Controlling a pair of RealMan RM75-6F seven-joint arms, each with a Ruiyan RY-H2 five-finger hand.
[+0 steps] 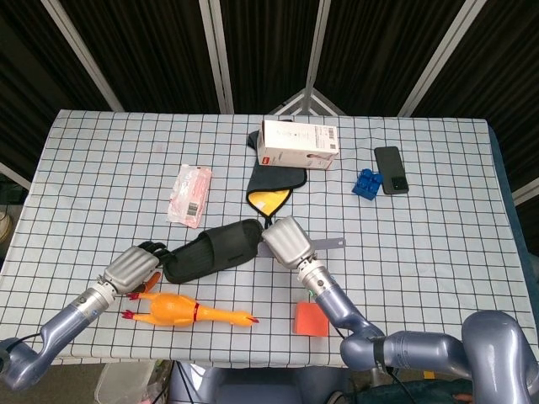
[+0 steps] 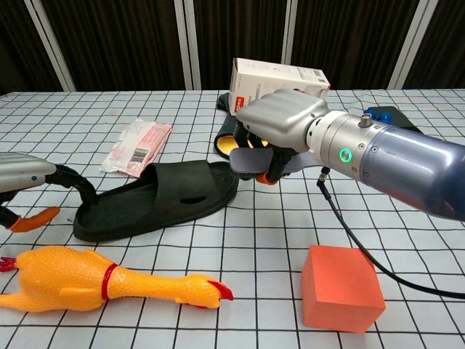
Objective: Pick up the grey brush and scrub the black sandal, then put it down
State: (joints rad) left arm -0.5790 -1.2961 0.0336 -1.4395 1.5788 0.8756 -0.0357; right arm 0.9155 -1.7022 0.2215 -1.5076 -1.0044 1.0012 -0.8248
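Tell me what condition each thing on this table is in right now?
Right hand: gripping the grey brush, head at the sandal's toe.
Left hand: fingers on the black sandal heel.
Black sandal: flat, upright.
Rubber chicken: lying on its side.
White box: closed.
Phone: face down.

Lab; black curtains [image 1: 152, 50], gridded table [image 1: 438, 236]
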